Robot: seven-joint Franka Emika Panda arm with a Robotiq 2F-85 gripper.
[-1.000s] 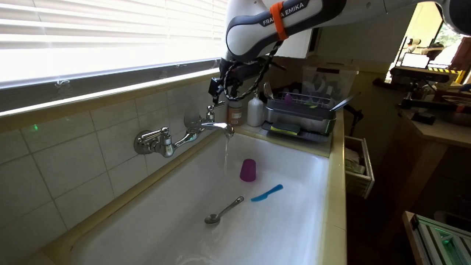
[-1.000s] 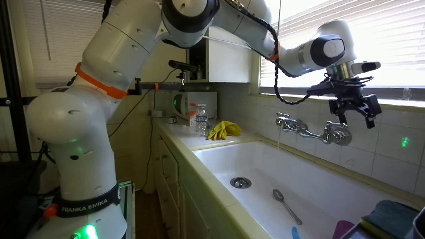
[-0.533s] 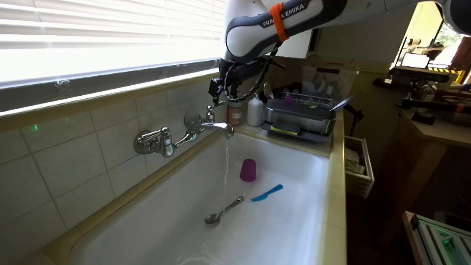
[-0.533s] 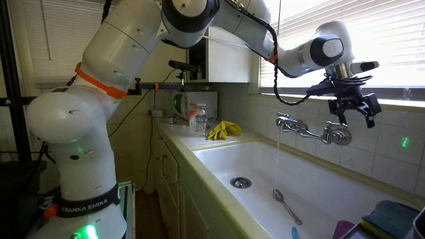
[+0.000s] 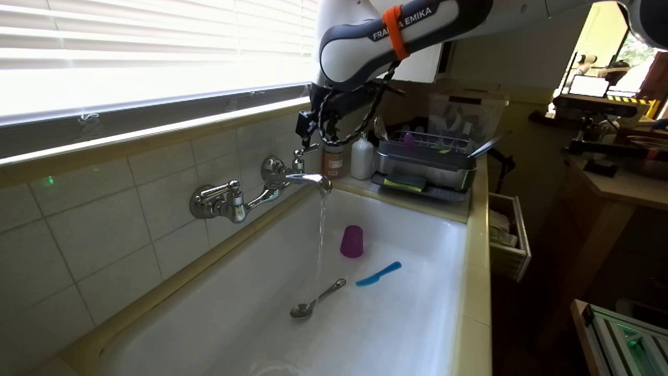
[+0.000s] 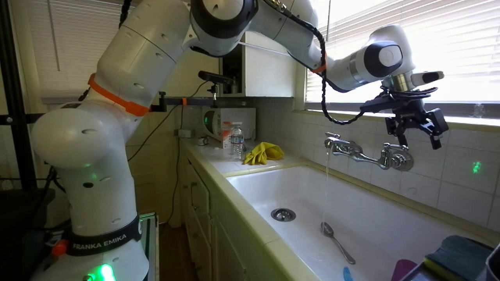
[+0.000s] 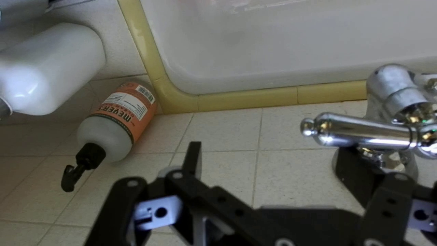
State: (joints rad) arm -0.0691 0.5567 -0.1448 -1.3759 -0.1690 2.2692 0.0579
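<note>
My pincer (image 7: 269,152) stands wide and empty, one finger (image 7: 356,174) by the faucet handle (image 7: 362,131); contact unclear. Sideways drift could knock it, changing the running water (image 5: 321,235).

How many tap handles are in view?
2. In an exterior view, the near handle is left of the spout. The far handle, beyond it, is close to the hand in the wrist view. No others seem hidden.
</note>
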